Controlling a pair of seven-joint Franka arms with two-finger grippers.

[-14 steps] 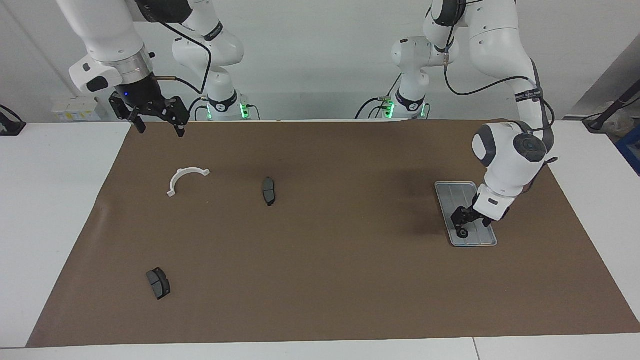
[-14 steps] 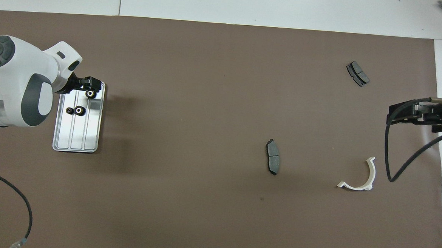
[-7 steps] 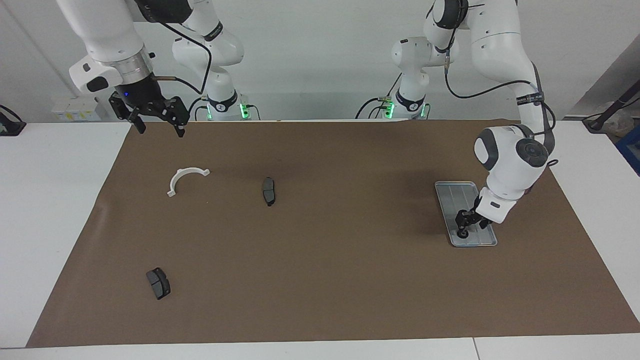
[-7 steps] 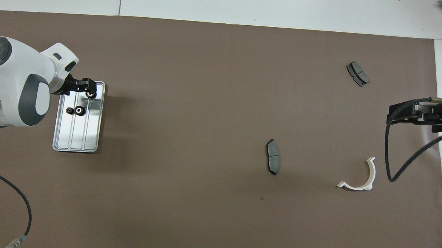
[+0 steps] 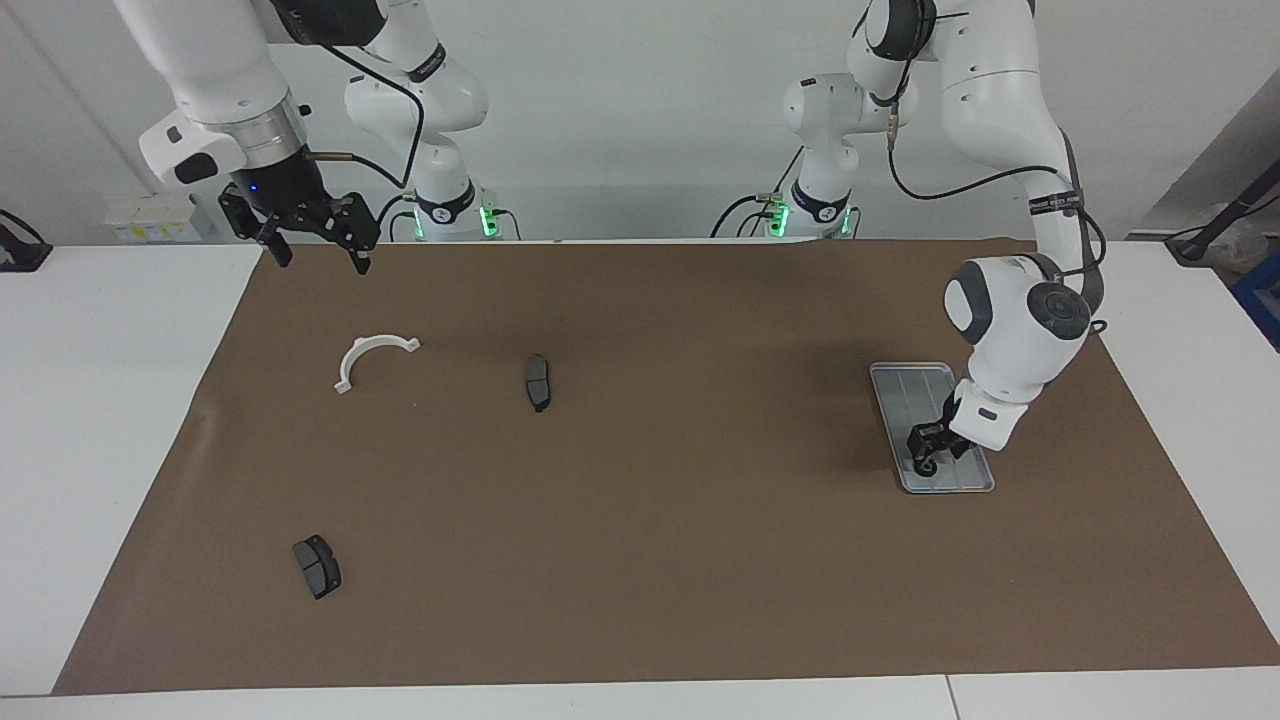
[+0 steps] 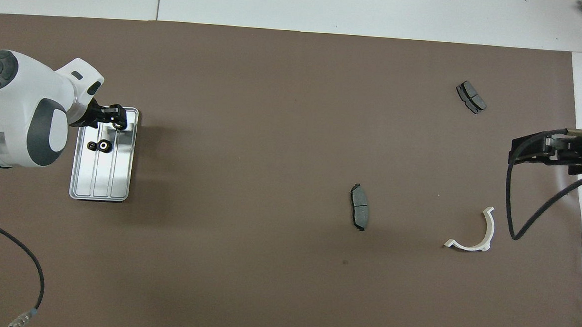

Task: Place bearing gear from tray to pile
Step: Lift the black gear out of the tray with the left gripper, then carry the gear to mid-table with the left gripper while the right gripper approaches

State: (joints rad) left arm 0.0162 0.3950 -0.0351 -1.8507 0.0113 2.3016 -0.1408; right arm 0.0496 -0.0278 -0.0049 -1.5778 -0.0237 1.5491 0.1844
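The silver tray lies on the brown mat toward the left arm's end; it also shows in the overhead view. A black bearing gear sits at the tray's end farther from the robots, seen from above too. My left gripper is down at this gear, right over it in the overhead view. Two more black gears lie mid-tray. My right gripper waits open and raised over the mat, at the right arm's end.
The pile's parts are scattered toward the right arm's end: a white half-ring bracket, a dark brake pad near the mat's middle, and another brake pad farther from the robots. A black cable hangs from the right arm.
My left gripper has come down and drawn in onto the gear at the tray's end. The gear has not moved. The right arm has not moved.
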